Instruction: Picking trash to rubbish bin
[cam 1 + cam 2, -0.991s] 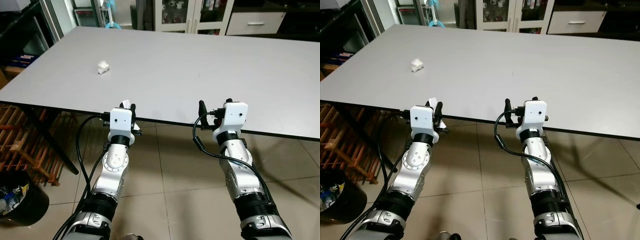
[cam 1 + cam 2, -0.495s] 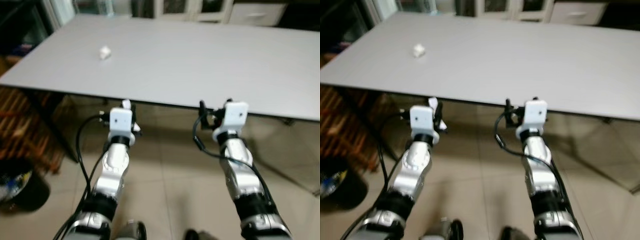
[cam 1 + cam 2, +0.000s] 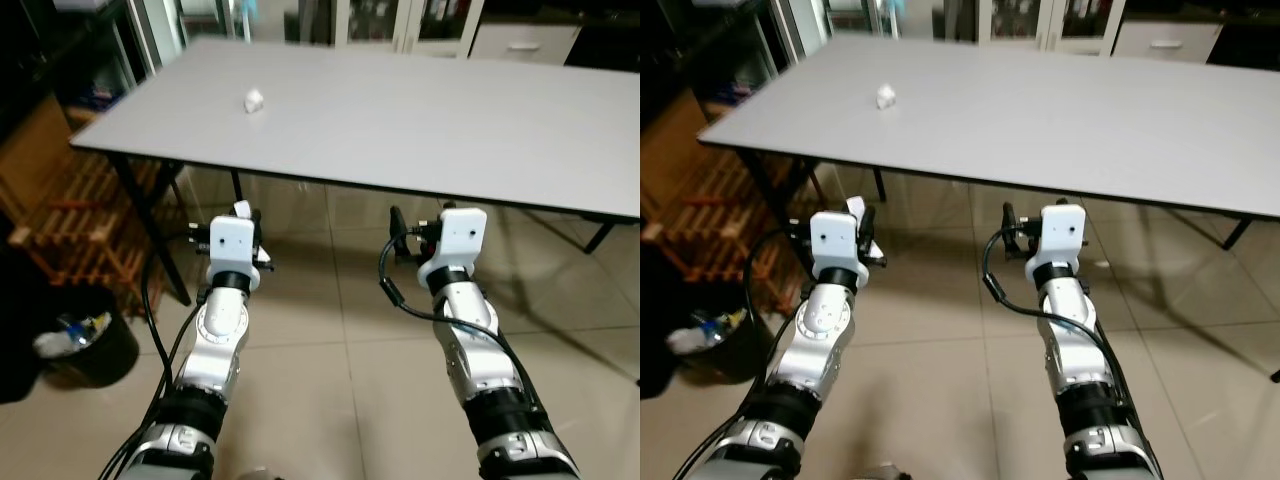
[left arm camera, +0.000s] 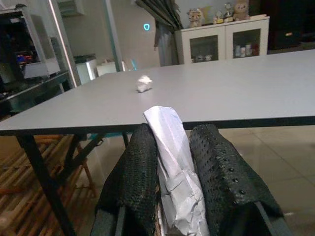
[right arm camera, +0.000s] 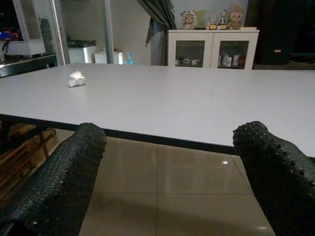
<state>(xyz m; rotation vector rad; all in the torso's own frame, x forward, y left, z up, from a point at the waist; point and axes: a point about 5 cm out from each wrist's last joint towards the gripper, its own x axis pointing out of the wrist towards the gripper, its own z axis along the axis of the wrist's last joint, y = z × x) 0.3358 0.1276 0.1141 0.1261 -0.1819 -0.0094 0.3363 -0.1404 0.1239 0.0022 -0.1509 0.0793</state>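
My left gripper (image 4: 173, 132) is shut on a crumpled white scrap of paper (image 4: 173, 169) that sticks up between its fingers (image 4: 140, 169). In the left eye view that gripper (image 3: 246, 214) hovers over the floor, short of the table's front edge. A second white paper wad (image 3: 254, 100) lies on the grey table (image 3: 450, 120) near its far left corner. My right gripper (image 5: 167, 142) is open and holds nothing, level with the left one (image 3: 405, 222). A black rubbish bin (image 3: 112, 348) with trash inside stands on the floor to my left.
A wooden slatted rack (image 3: 70, 225) stands under the table's left end, beside a black table leg (image 3: 150, 225). White cabinets (image 5: 211, 46) line the far wall. Beige floor tiles (image 3: 340, 380) spread below my arms.
The whole picture has shifted: the camera has drawn back from the table, whose edge now lies farther off. The bin shows more fully. Both arms keep their pose.
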